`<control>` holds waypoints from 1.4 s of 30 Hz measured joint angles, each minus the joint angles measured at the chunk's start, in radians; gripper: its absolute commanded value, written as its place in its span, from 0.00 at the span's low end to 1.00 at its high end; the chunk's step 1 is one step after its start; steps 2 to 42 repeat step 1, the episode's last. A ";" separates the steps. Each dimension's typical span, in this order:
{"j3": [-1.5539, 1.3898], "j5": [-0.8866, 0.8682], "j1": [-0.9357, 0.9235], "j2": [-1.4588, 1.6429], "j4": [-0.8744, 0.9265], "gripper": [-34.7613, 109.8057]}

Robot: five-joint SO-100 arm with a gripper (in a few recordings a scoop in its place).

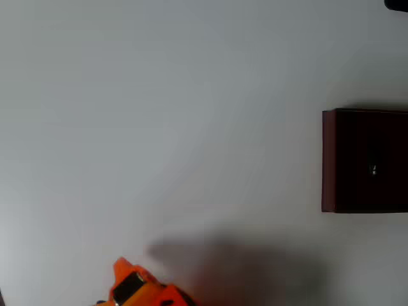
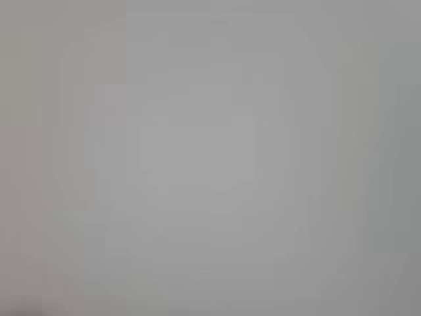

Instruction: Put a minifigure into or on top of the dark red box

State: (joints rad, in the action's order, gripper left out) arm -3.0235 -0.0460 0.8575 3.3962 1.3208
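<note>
overhead view: dark red box [image 1: 328, 159] sits at the right edge, partly cut off, its sides square to the picture. a tiny pale speck, possibly the minifigure [image 1: 374, 169], lies in its dark interior; orientation unreadable. orange arm [image 1: 143, 290] at bottom edge; finger state cannot be told.

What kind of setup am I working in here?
Probably a bare tabletop test bench: a plain white table, a dark red box at the overhead view's right edge with a tiny speck inside, and part of the orange arm at the bottom edge.
</note>
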 measured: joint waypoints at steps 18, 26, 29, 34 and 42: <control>0.000 0.000 -0.005 0.000 0.000 0.24; 0.000 0.000 -0.005 0.000 0.000 0.24; 0.000 0.000 -0.005 0.000 0.000 0.24; 0.000 0.000 -0.005 0.000 0.000 0.24; 0.000 0.000 -0.005 0.000 0.000 0.24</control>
